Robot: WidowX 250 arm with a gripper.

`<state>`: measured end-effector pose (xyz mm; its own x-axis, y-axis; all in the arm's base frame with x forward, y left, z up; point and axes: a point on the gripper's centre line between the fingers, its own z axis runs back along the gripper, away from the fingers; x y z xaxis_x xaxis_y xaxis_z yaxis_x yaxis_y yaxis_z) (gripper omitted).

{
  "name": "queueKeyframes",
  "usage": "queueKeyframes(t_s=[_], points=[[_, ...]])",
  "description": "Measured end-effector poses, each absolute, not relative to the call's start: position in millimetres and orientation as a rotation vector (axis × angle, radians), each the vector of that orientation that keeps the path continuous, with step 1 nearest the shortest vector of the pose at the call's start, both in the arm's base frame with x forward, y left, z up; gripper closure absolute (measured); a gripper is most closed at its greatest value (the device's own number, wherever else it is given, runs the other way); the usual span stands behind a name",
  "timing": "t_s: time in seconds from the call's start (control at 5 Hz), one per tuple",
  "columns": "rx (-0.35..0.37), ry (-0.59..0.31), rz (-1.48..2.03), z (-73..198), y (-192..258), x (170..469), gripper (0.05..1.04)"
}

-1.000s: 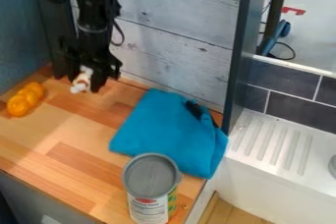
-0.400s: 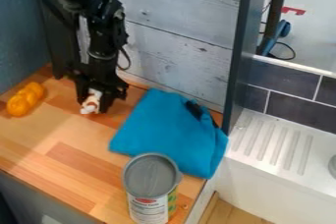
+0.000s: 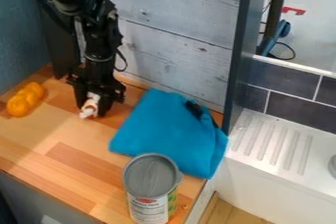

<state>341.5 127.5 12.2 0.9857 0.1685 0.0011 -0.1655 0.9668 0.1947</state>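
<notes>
A single black gripper (image 3: 92, 105) hangs at the left, over the far half of a wooden counter (image 3: 41, 142), its two fingers pointing down and closed around a small white-and-brown object (image 3: 90, 106). The object sits directly between the fingertips, its long axis roughly upright, the lower end leaning slightly left and near; whether it touches the wood is hard to tell. To the left, apart from the gripper, lies a lumpy orange item (image 3: 25, 99), its length running from near left to far right. Just right of the gripper, a blue cloth (image 3: 167, 132) is spread in a flat, folded heap. Nearer, at its near edge, stands an upright can (image 3: 152, 188) with a grey top. Count: one held object, one orange item, one cloth, one can, one arm.
</notes>
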Motion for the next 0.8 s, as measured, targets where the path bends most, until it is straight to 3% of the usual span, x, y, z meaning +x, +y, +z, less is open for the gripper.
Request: queueKeyframes(t_s=[0.2,0.4,0.6,0.8], points=[[0.135,0.003,0.223,13,129,340,0.124],[0.099,-0.136,0.233,53,127,346,0.076],[0.097,-0.159,0.208,61,131,334,0.081],[0.083,-0.159,0.187,94,129,315,0.081]])
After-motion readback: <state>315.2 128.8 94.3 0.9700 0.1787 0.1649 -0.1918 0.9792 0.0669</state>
